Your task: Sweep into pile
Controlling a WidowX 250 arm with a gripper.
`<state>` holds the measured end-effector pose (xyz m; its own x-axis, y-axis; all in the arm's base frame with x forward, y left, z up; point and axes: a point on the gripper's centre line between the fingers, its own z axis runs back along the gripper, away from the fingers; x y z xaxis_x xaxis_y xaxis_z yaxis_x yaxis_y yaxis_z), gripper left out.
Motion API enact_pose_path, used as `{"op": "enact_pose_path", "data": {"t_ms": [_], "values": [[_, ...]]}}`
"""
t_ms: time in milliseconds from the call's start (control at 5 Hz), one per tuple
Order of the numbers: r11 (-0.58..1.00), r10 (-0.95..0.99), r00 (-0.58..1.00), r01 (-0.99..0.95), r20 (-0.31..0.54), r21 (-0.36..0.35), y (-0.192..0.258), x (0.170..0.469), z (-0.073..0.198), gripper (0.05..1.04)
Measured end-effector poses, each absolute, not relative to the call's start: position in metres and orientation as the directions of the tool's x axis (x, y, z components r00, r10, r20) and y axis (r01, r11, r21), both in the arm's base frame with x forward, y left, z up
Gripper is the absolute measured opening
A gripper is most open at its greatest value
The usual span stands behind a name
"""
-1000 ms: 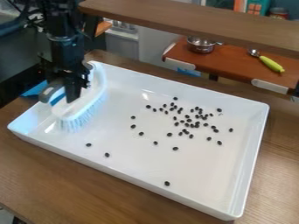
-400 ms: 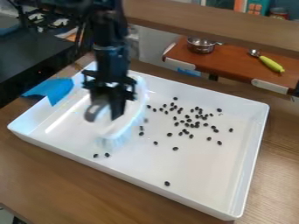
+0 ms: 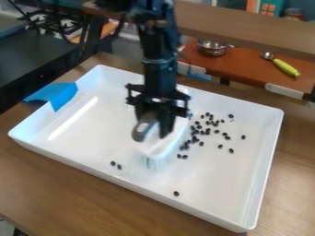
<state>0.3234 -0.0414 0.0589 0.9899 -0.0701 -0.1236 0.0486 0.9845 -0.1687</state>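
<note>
"How far along are we?"

"Partway, I'd say. I have the gripper [image 3: 154,125] closed on the grip of the white scrub brush [image 3: 162,146], bristles down, near the middle of the white tray [image 3: 215,189]. Black beans [image 3: 195,132] crowd just beside the brush, on its right in my camera view, some of them touching one another."

"So is that a pile?"

"Not a proper one — it's more of a loose band, thinning out toward the right wall. I judge those outliers still need gathering. Two stray beans [image 3: 116,165] lie together to the left of the brush, and a lone bean [image 3: 176,193] sits near the front wall, well apart. I'd need separate strokes for those three."

"And the surroundings?"

"The tray rests on a brown wooden table [image 3: 73,193], with blue tape [image 3: 54,95] over its left edge. Behind, I see a wooden shelf [image 3: 246,22] running across, and past it a reddish-brown board [image 3: 243,63] holding a metal pot [image 3: 212,48] and a green-handled spoon [image 3: 285,67]. At the upper left there's a stove [image 3: 54,24] — black grates and all."
</note>
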Motion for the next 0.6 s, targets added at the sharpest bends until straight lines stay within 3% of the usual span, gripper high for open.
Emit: {"op": "enact_pose_path", "data": {"t_ms": [200,600], "values": [[0.975,-0.094,0.985,0.061,-0.145,-0.215,-0.084,0.318,0.059,0.486],[0.960,-0.113,0.979,0.063,-0.170,-0.274,-0.129,0.317,0.062,0.486]]}}
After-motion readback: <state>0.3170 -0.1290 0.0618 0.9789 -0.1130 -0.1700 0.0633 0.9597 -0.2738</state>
